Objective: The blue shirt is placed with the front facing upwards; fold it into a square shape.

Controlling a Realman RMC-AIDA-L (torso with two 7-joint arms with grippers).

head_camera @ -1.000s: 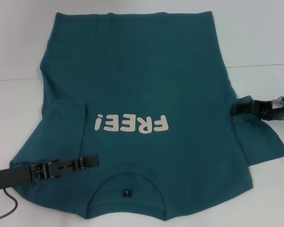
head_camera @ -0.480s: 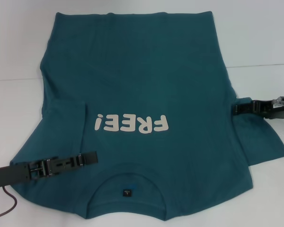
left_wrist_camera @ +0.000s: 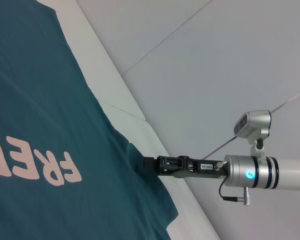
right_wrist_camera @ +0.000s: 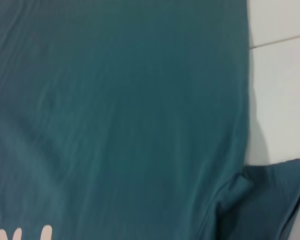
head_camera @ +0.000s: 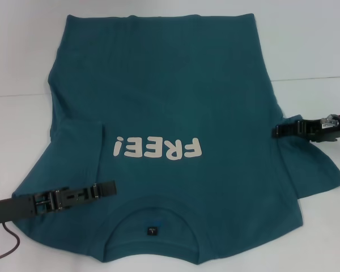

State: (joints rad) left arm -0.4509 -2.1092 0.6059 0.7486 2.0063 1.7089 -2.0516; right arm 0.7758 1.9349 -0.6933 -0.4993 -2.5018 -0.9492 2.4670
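The blue shirt (head_camera: pixel 170 113) lies spread flat, front up, over most of the white surface (head_camera: pixel 306 51), its hem toward 12 o'clock and its collar (head_camera: pixel 152 218) at 6 o'clock, nearest the robot. The cream "FREE!" lettering (head_camera: pixel 158 148) reads upside down in the head view, just below the middle of the cloth, and a small dark neck label (head_camera: pixel 152 230) sits inside the collar. The sleeve at 8 o'clock is folded in over the body, while the sleeve (head_camera: pixel 314 167) at 4 o'clock spreads outward onto the surface.

The left gripper (head_camera: pixel 110 187) reaches in from 8 o'clock and is held well above the shoulder of the shirt beside the collar; whether its fingers are open or closed cannot be told. The right gripper (head_camera: pixel 276 131) comes in from 3 o'clock with its tip at the side edge of the shirt, where the sleeve joins the body. In the left wrist view this gripper (left_wrist_camera: pixel 146 163) meets the cloth edge, but its grip cannot be told either.

A dark cable (head_camera: pixel 8 249) hangs at 8 o'clock, from the left arm.
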